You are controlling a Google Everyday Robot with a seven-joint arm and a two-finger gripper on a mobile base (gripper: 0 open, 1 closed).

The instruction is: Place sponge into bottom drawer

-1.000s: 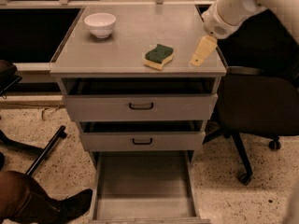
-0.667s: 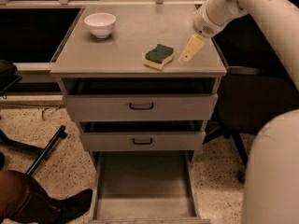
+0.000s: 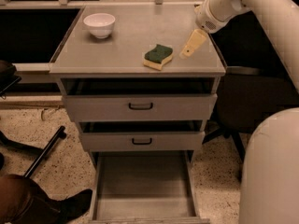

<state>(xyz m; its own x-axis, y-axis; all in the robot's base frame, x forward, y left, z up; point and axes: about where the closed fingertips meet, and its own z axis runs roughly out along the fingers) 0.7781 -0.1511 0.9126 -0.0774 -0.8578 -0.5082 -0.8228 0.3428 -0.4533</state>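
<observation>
You're in an office-type workroom. Cues: grey metal drawer cabinet (image 3: 135,36) at centre, speckled terrazzo floor (image 3: 60,171) at 8 o'clock, dark swivel chair (image 3: 247,97) at 3 o'clock, black chair-base legs (image 3: 43,150) at 9 o'clock, someone's brown trouser leg (image 3: 16,204) and dark shoe (image 3: 77,203) at 7 o'clock. Your gripper (image 3: 191,45) hangs over the cabinet top at 1 o'clock.

I see a white bowl (image 3: 99,24) upper left on the cabinet top (image 3: 131,45). Dark office chair (image 3: 254,101) right, someone's shoe (image 3: 77,203) lower left.
</observation>
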